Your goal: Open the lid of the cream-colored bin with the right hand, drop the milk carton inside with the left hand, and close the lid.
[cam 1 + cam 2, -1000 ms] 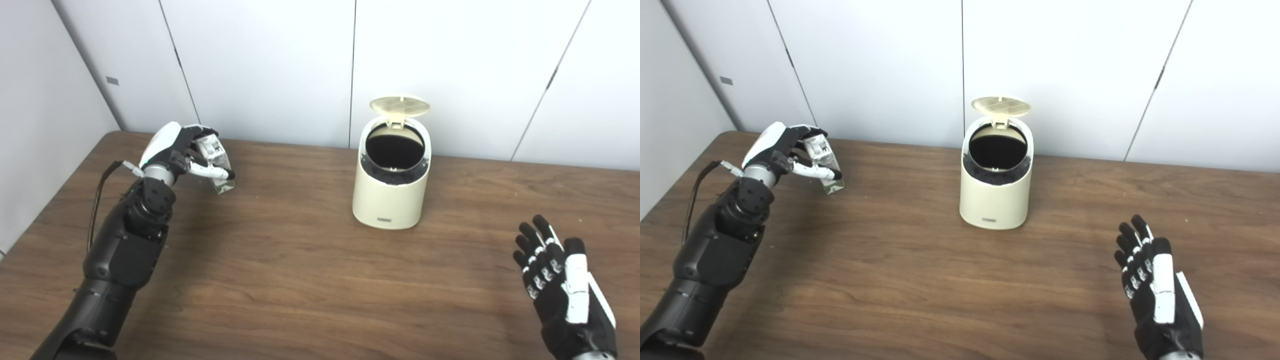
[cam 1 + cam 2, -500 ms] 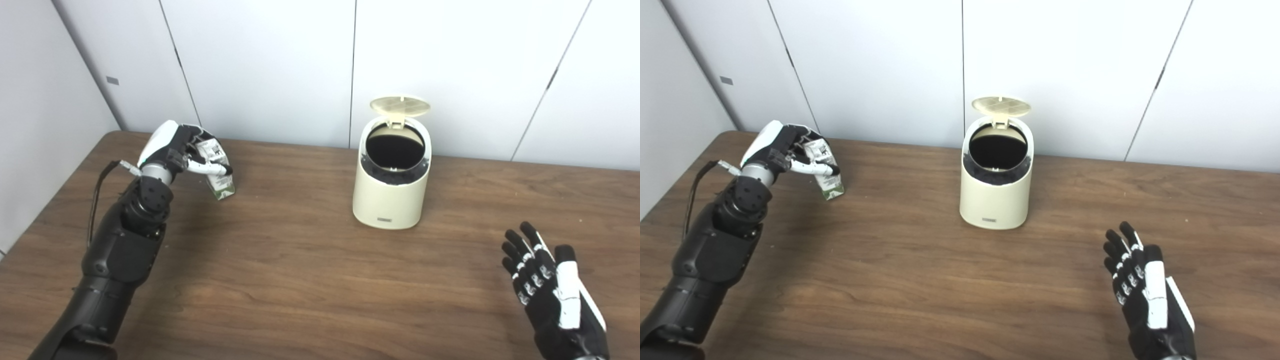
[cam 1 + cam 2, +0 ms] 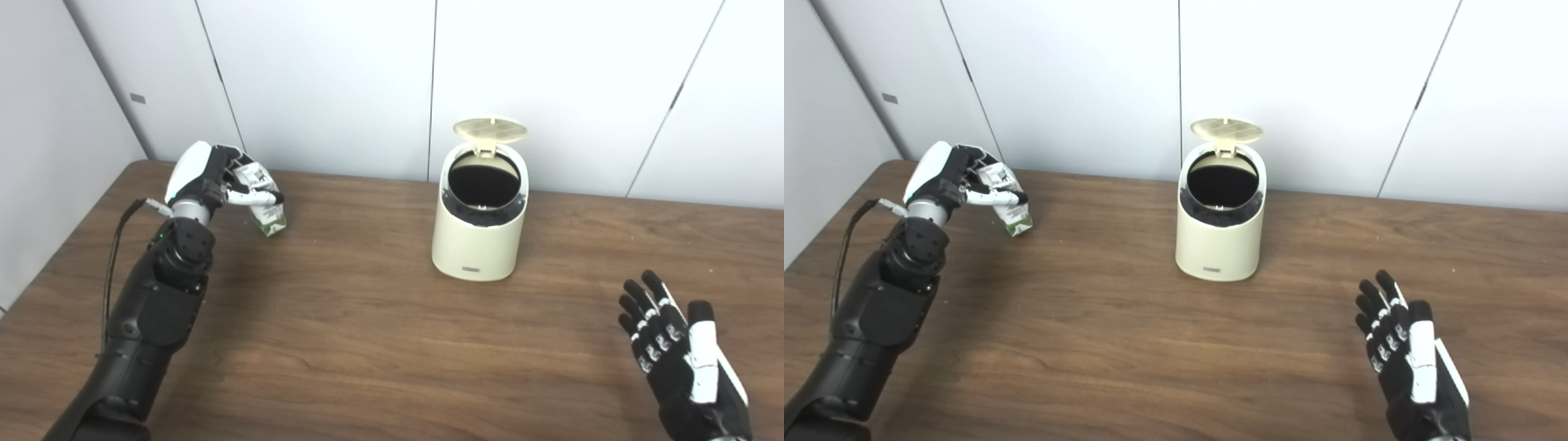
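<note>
Milk carton point(image 3: 264, 203) at far left of the wooden table point(image 3: 367, 343), tilted, clamped in the fingers of the left hand point(image 3: 205, 180), lower corner at or just above the wood; contact impossible to tell. Well to the right, the cream-colored bin point(image 3: 479, 211), upright near the table's back edge, lid point(image 3: 490, 129) swung up and back, dark round mouth exposed. Bare brown wood between carton and bin. Right hand point(image 3: 683, 361) low at the near right corner, palm up, fingers spread and empty, well apart from the bin. Behind everything, pale wall panels point(image 3: 324, 79) with dark vertical seams; a small grey plate point(image 3: 138, 98) on the left panel.
</note>
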Robot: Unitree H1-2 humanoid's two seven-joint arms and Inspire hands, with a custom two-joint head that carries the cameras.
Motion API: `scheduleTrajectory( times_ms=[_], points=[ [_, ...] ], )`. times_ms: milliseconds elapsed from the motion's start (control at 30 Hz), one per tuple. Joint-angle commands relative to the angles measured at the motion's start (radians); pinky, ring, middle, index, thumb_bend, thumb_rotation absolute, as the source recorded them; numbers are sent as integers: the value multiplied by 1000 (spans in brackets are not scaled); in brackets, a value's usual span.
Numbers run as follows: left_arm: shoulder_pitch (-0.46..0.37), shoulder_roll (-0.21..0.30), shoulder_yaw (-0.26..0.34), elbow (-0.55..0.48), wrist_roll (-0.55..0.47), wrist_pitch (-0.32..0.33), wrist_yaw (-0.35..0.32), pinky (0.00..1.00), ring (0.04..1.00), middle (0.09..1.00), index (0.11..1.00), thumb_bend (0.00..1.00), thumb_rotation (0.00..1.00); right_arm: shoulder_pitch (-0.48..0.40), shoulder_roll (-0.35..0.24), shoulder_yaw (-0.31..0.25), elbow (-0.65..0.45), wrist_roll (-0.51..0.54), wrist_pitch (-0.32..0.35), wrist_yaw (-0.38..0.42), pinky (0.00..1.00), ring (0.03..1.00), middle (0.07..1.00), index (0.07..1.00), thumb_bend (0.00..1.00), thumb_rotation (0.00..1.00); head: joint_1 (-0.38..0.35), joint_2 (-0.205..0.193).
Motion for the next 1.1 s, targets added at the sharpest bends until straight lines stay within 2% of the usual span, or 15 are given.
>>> scheduleTrajectory(
  times_ms=[0, 133, 300, 433, 633, 800, 933, 1067],
  points=[
    [-33, 26, 2, -80, 31, -53, 44, 328, 443, 497, 475, 475, 0, -22, 1, -9, -17, 12, -41, -1, 1000, 967, 946, 1000, 637, 1000, -5, 2],
    [0, 13, -13, -185, 60, -58, 43, 332, 428, 491, 485, 475, 0, -21, 5, -4, -19, 6, -47, -1, 1000, 978, 959, 1000, 620, 1000, -31, -1],
    [17, -26, 2, -299, 54, -55, 38, 326, 435, 501, 483, 474, 0, -17, 5, -2, -16, -9, -54, -5, 1000, 982, 962, 1000, 624, 1000, -50, -6],
    [5, -61, 7, -377, 33, -96, 33, 329, 442, 503, 476, 474, 0, -12, 5, -4, -9, -20, -60, -6, 1000, 973, 949, 1000, 627, 1000, -54, -7],
    [-35, -115, -12, -503, 34, -82, -11, 329, 441, 497, 488, 475, 0, -8, 4, -3, 2, -23, -74, 2, 1000, 969, 946, 1000, 611, 1000, -62, -15],
    [-57, -167, -46, -567, 96, -96, 2, 324, 436, 497, 497, 474, 0, -7, 8, 1, 13, -23, -90, 4, 1000, 969, 943, 1000, 610, 1000, -64, -20],
    [-72, -207, -73, -606, 151, -74, -13, 327, 435, 498, 489, 475, 0, -7, 14, 6, 13, -25, -91, -1, 1000, 972, 941, 1000, 612, 1000, -72, -22],
    [-88, -239, -89, -634, 155, -77, -39, 341, 441, 503, 471, 476, 0, -8, 19, 7, 15, -24, -88, -2, 1000, 983, 941, 1000, 608, 1000, -84, -24]
  ],
)
